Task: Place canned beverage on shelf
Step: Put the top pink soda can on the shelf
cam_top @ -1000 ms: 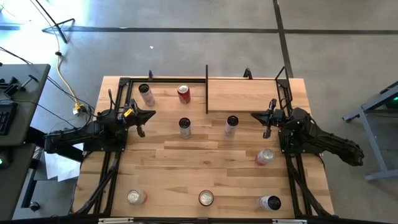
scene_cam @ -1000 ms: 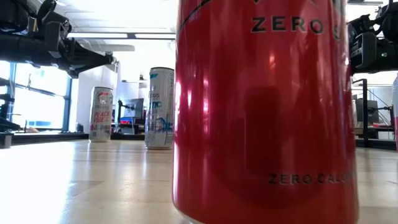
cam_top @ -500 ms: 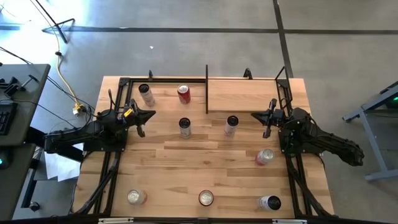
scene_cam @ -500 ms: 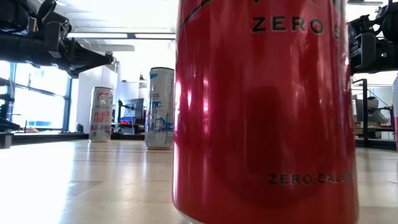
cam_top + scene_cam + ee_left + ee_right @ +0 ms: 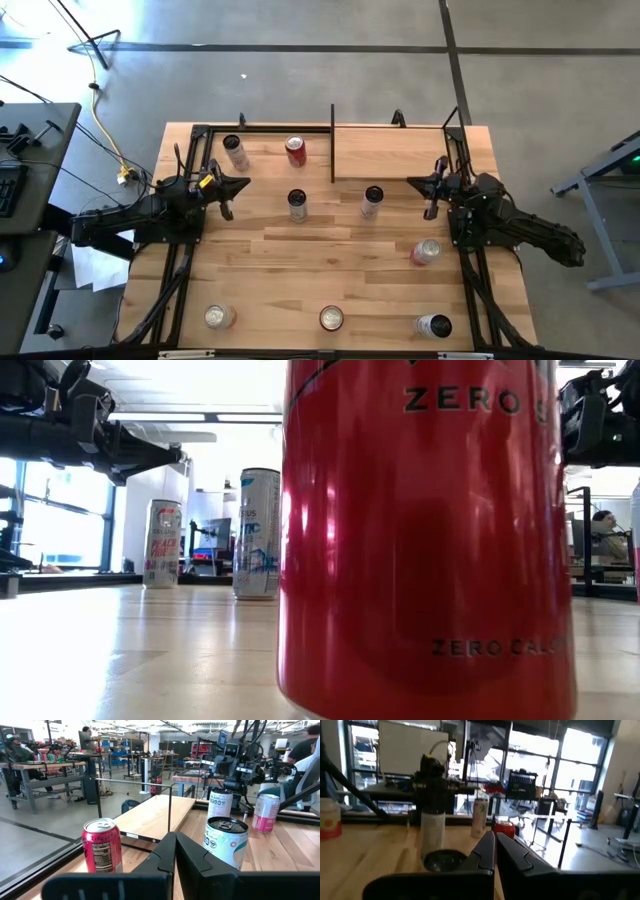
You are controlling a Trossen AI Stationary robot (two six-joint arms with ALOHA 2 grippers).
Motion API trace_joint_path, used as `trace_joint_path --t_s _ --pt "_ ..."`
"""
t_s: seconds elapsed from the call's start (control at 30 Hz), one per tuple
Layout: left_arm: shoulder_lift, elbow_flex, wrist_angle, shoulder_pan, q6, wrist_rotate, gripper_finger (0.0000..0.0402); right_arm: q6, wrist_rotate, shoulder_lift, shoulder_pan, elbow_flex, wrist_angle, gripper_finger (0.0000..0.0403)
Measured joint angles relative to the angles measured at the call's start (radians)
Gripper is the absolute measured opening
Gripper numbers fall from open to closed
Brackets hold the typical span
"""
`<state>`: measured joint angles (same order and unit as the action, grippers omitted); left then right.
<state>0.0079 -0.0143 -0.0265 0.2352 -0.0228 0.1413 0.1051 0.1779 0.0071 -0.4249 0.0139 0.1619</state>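
Eight cans are standing on the desk (image 5: 330, 255) in the overhead view. Two are sitting along the far edge toward the left corner: a pale can (image 5: 235, 152) and a red can (image 5: 295, 150). Two more are standing mid-desk: a dark-topped can (image 5: 297, 204) and a white can (image 5: 372, 201). A pink can (image 5: 426, 251) is sitting near the right edge, and three are lining the near edge: a silver-topped can (image 5: 219, 317), an orange-rimmed can (image 5: 331, 319) and a black-and-white can (image 5: 434, 326).

The shelf (image 5: 395, 152) is lying in the far right corner of the desk, a flat pale wood panel framed by thin black bars, with nothing standing on it.

The left claw (image 5: 226, 190) is hovering by the left edge, clenched with nothing in it, and the right claw (image 5: 430, 191) is hovering by the right edge just in front of the shelf, likewise clenched and empty.

The table-level view is showing far less: a huge red can (image 5: 425, 540) is filling the frame, with only two pale cans and a sliver of a third visible behind it, so the shelf is hidden there. The left wrist view is showing the shelf's black posts and smooth pale top (image 5: 155, 817) from the side, plus four cans and people at benches beyond. The right wrist view is showing blurred cans.
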Motion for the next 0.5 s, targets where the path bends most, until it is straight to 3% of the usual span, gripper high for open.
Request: trace_joint_path --t_s 0.5 --pt "0.000 0.000 0.000 0.000 0.000 0.000 0.0003 -0.260 0.036 0.033 0.000 0.011 0.261 0.0000"
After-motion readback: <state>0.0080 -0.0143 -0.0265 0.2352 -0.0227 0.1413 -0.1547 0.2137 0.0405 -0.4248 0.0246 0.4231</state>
